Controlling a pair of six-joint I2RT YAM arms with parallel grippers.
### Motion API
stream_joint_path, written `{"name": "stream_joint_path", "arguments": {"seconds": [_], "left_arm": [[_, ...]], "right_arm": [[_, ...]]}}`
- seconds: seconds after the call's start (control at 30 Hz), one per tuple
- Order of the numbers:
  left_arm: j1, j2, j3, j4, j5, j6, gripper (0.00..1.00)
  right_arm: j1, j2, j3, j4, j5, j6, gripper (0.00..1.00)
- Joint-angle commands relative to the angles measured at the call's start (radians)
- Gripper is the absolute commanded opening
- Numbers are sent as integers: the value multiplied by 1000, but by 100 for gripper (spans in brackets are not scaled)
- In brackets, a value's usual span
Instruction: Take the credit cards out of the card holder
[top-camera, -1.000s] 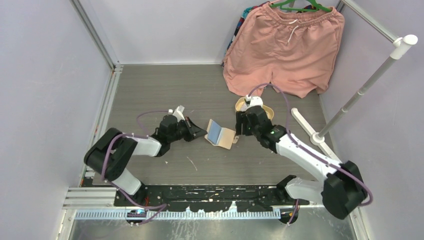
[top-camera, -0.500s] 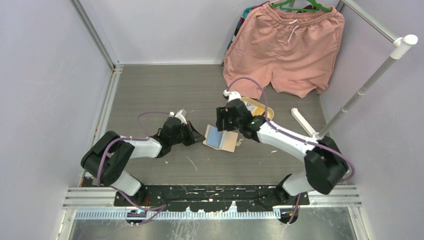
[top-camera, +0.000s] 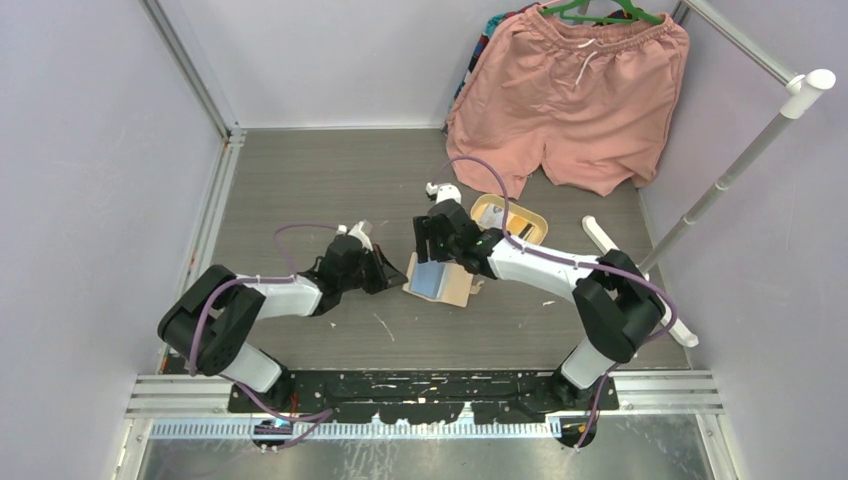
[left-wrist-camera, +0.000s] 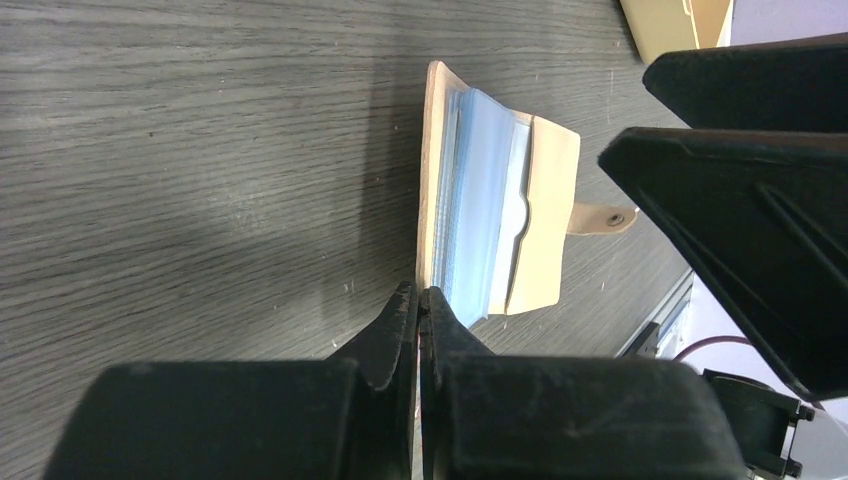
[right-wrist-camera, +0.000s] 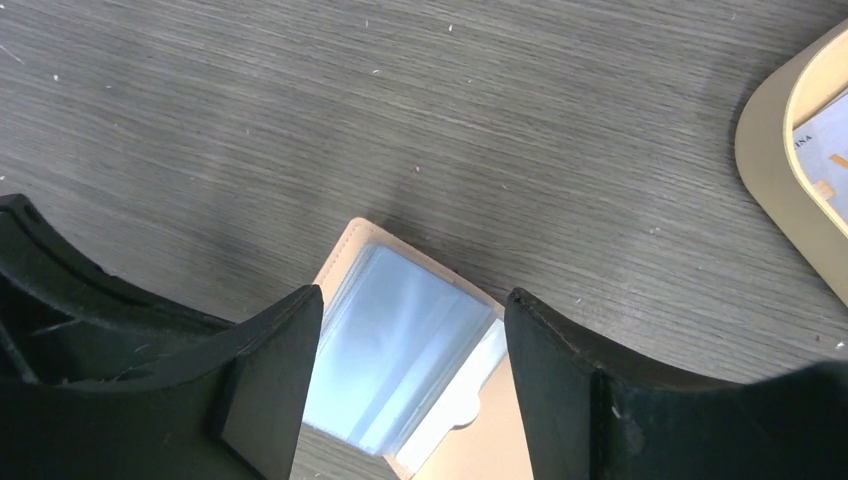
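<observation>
Two claws — left claw (left-wrist-camera: 418, 292) closed at the card holder (left-wrist-camera: 548, 200), right claw (right-wrist-camera: 412, 296) wide open above it.

Even bright overhead light — soft shadows; wrist views' near foreground blurred.

Tan card holder (left-wrist-camera: 548, 215), pale blue pockets; pink shorts (top-camera: 575, 95)

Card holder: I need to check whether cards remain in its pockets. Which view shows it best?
Left wrist view: the card holder lies open, whole, with blue pockets and snap tab visible. The right wrist view catches only part of the pockets between the right pincer fingers; the top view shows it small.
</observation>
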Motion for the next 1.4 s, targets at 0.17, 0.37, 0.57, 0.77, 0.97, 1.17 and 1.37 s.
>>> {"name": "stream_joint_path", "arguments": {"seconds": [0.17,0.37,0.57,0.77,0.97,1.17,1.37], "left_arm": [[-4,-48,29,-17,-9,26,0],[-5,-48,27,-22,-11,28,0],[-4,-53,26,-34,-24,35,0],[-4,-53,31,-50,-34,40,0],[-5,-60,41,-69,-49,48,0],[-4,-58,45,-73,-63,46,0],[-4,-62,48,-82,-77,47,0]], "right_arm": [[39,75,57,34,43,-12,80],[69,109,79,22,65,-20,82],[86,123,71,2,84,-31,82],[88,115,31,3,97,-26,82],[90,147,32,-7,93,-36,82],[89,153,28,-24,105,-54,82],[90,136,4,-29,117,-52,82]]}}
